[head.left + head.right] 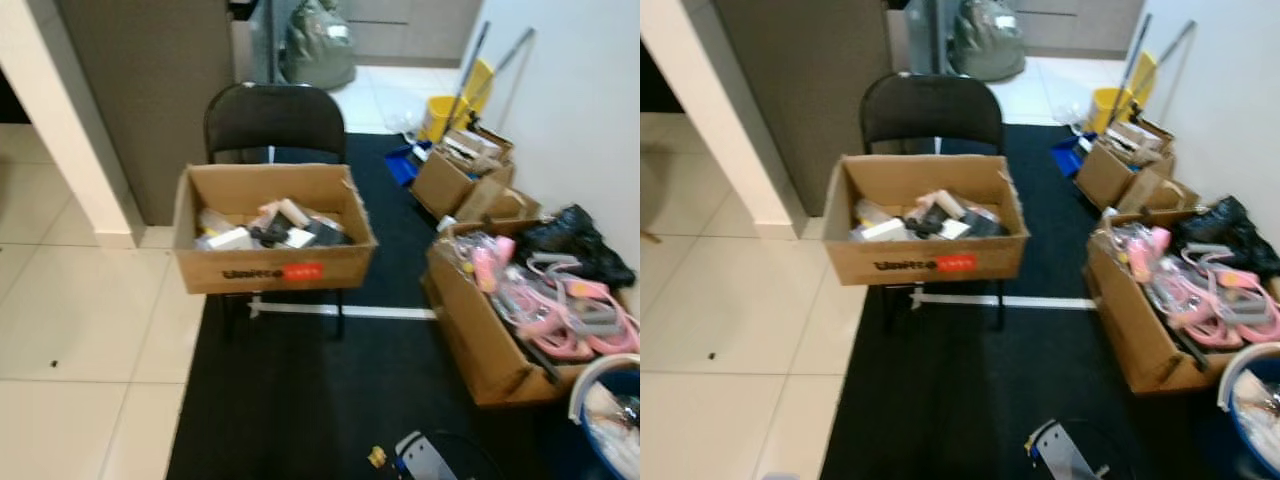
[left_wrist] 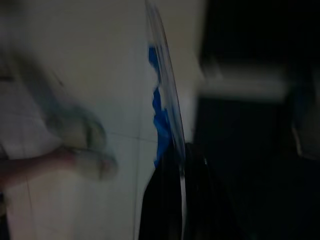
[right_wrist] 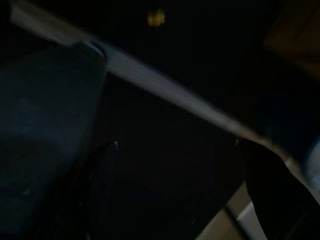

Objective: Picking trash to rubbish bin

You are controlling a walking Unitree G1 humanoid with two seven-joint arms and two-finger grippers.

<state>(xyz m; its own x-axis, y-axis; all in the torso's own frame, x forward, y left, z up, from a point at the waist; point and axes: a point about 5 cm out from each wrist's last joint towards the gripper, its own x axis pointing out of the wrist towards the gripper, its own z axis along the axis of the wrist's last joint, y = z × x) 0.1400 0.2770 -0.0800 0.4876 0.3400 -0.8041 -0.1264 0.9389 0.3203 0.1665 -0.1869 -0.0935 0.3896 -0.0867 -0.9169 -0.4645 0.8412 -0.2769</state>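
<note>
Left eye view: a cardboard box (image 1: 272,268) of mixed trash sits on a black chair (image 1: 274,120); another box (image 1: 478,336) holds pink items. Either pincer's state: cannot tell.

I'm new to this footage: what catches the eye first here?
An open cardboard box full of odds and ends sits on a black folding chair at the middle of the dark rug. To the right, by the wall, another box holds pink items, with a yellow mop bucket farther back.

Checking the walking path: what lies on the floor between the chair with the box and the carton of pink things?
Bare black mat, crossed by a white strip running from the chair toward the carton, in both eye views.
</note>
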